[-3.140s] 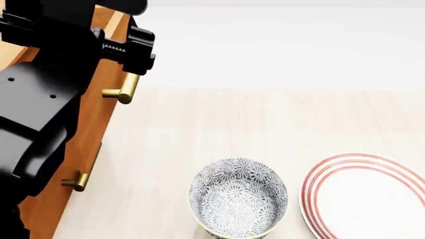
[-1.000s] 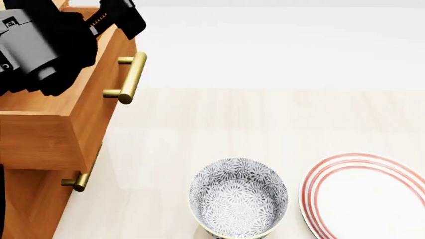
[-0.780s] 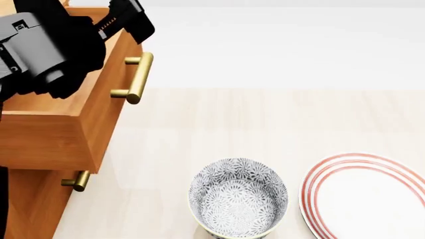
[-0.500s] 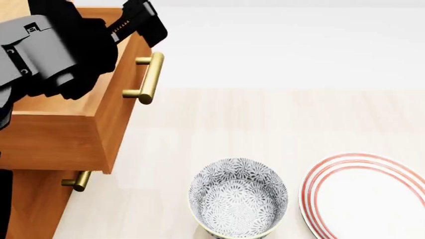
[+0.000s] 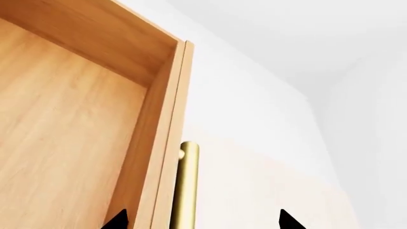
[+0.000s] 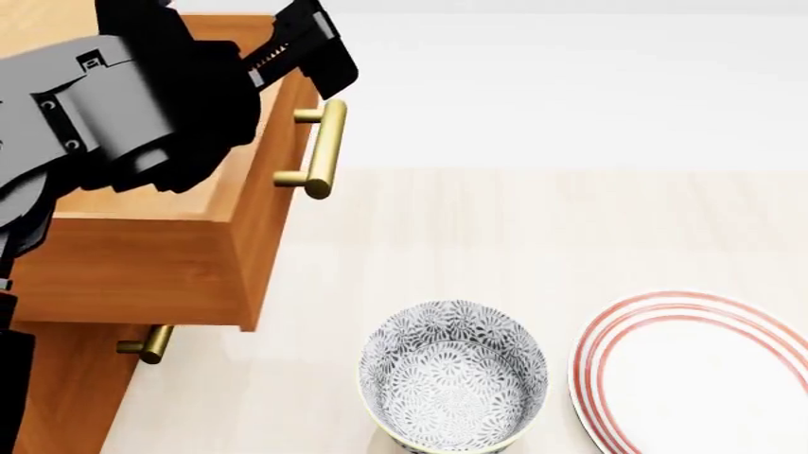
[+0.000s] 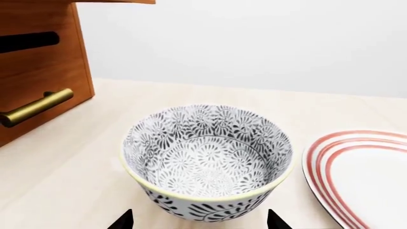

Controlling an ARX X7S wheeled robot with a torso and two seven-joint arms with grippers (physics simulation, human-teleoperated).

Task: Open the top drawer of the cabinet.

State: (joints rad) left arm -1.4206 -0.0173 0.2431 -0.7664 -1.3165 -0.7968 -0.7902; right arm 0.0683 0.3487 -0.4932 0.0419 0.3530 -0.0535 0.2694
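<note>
- My left gripper hangs over the front edge of the top drawer, its black fingertips spread apart, one on the drawer's inner side and one out past the brass handle; they clamp nothing that I can see.
- The top drawer stands pulled well out from the cabinet, its bare wooden floor open to view, its front panel jutting over the light tabletop.
- Beyond the handle lies open tabletop and a plain white wall.
- Below the drawer, a lower drawer's brass handle pokes out, shut flush against the cabinet face.
- My right gripper hovers just before the patterned bowl, tips set wide, holding nothing.
- The bowl sits near the cabinet, apart from it; a red-striped plate rests just beside the bowl, on the side away from the cabinet.
</note>
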